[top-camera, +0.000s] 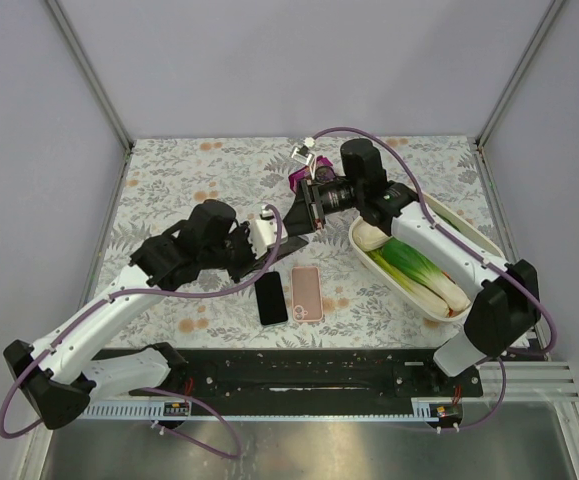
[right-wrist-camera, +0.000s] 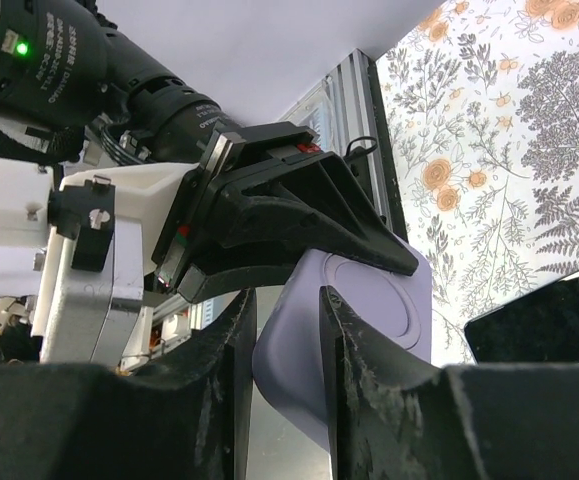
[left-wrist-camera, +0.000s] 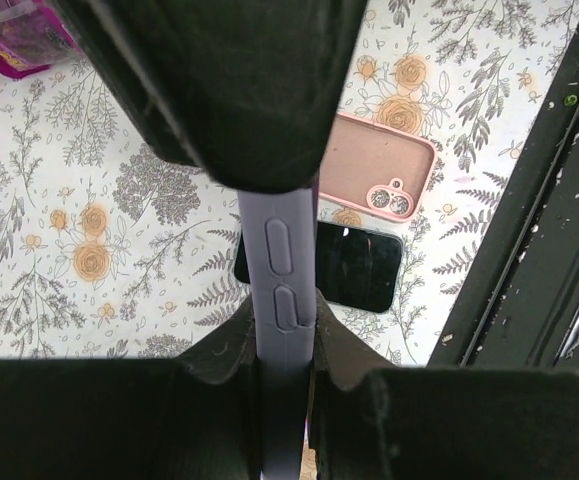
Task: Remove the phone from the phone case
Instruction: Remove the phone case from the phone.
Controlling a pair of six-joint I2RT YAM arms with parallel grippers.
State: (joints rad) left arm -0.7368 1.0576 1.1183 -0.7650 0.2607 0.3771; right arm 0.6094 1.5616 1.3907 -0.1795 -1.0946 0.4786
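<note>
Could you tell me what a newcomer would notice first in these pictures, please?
The eye goes first to the lilac case held up over the middle of the flowered table, pinched between the left claw and the right claw. On the table beneath it a black phone and a pink case lie side by side, and a white tray of leeks sits at the right.

1. We're looking at a robotics lab cell here: plain grey wall panels [top-camera: 299, 60] set in aluminium posts [top-camera: 87, 70] box the whole spot in.
2. Two white-and-black robot arms, the left arm [top-camera: 109, 305] and the right arm [top-camera: 449, 250], are bolted to a black rail [top-camera: 299, 368] at the counter's [top-camera: 169, 190] near edge.
3. Purple cables [top-camera: 364, 130] loop off them, and a floral-print sheet covers the counter.
</note>
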